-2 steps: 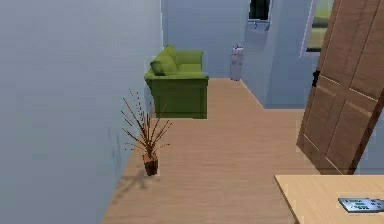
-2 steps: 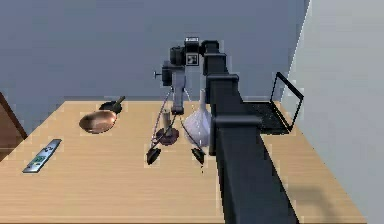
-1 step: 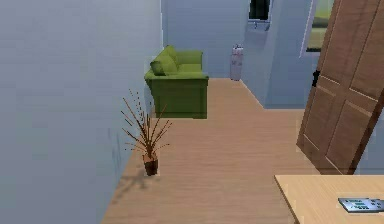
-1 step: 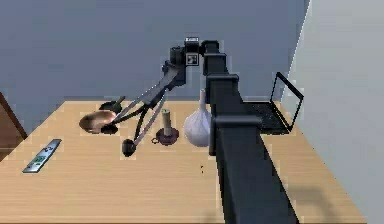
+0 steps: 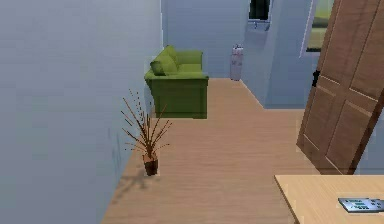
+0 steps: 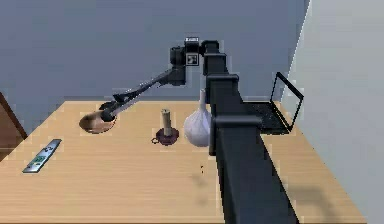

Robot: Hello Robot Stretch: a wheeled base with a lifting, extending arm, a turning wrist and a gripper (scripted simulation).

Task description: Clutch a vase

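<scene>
Arm side view: light wooden bench (image 6: 120, 185) against a grey-blue wall. Near the bench's middle, somewhat toward the far edge, a white vase (image 6: 197, 126), round-bellied with a narrow neck, upright, right against the left flank of the dark arm (image 6: 240, 150) in the picture; touching or merely beside, impossible to tell. Just left of the vase and apart from it, a small candle-like thing (image 6: 166, 127), dark at the base with a pale upright stub. At the far left corner, a brown bowl (image 6: 97, 122). Near the left edge, a flat grey remote-like slab (image 6: 42, 156). At the far right corner, a black laptop (image 6: 281, 104), lid raised.

Arm stretched from the picture's bottom edge toward the bench's far edge, with white marked squares (image 6: 190, 50) at its end. Jaws slung leftward and downward from there, thin fingers (image 6: 138, 88) ending at the bowl's rim in the picture, well apart from the vase. Over the bowl, beside it or touching it: no telling. Holding anything or not: likewise no telling, with the bowl right behind the tips.

Forward view: wooden floor (image 5: 230, 150) running to a green sofa (image 5: 178, 82) by the left wall. Nearer, close to that wall, a potted plant (image 5: 148, 140) of bare brown twigs. Panelled wooden door (image 5: 345, 90) at the forward view's right. By the far wall, a small grey-white standing thing (image 5: 236, 62), too small to name. At the lower right, a corner of the bench, the flat slab near its edge.
</scene>
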